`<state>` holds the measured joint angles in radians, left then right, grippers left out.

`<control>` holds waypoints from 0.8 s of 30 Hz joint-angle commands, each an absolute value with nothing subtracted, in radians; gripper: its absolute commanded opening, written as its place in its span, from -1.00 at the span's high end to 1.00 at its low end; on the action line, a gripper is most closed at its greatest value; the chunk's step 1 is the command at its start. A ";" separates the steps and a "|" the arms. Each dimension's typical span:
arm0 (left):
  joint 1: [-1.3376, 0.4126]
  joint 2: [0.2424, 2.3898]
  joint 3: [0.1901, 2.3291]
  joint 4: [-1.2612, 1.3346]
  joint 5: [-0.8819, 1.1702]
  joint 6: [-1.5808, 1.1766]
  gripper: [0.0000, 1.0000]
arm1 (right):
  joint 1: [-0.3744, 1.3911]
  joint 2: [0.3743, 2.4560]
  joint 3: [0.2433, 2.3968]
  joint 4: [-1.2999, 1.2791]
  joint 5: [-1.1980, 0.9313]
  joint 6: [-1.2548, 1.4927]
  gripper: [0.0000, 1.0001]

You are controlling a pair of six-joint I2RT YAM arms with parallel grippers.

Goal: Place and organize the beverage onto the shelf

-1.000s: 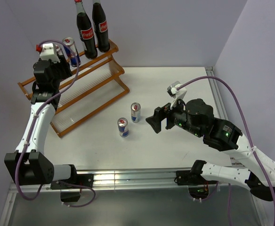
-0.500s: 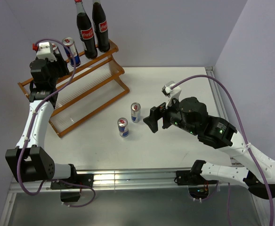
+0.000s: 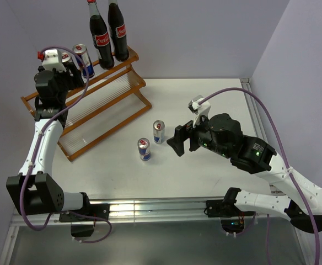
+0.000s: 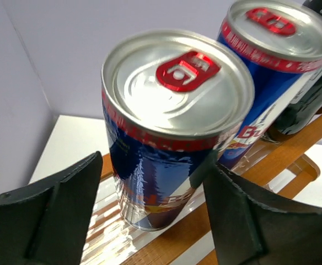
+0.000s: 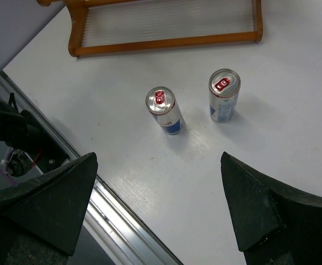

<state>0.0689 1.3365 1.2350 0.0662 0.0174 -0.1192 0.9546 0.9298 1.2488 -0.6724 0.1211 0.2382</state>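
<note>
Cans stand in two spots: one energy-drink can and a second can sit on the shelf's top step at the upper left, beside two cola bottles cut off by the top edge. The left gripper has its fingers spread a little on each side of the first can, a thin gap showing on the left, and from above it hides most of that can. The right gripper is spread wide above two table cans on the white table, touching nothing.
</note>
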 commanded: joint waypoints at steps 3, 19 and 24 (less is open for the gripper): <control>0.071 1.276 1.241 0.146 0.017 -0.126 -0.73 | 0.946 0.907 1.276 -0.627 0.110 0.239 -1.00; 0.071 1.109 1.290 0.038 -0.009 -0.135 -0.99 | 0.945 1.075 1.206 -0.512 0.141 0.322 -1.00; 0.069 1.036 1.322 -0.046 -0.021 -0.173 -0.99 | 0.945 1.164 1.201 -0.468 0.201 0.336 -1.00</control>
<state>0.0689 1.0920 1.2625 -0.0063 -0.0059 -0.1410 0.9535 1.1347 1.2011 -0.5549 0.1482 0.3168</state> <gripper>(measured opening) 0.994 0.996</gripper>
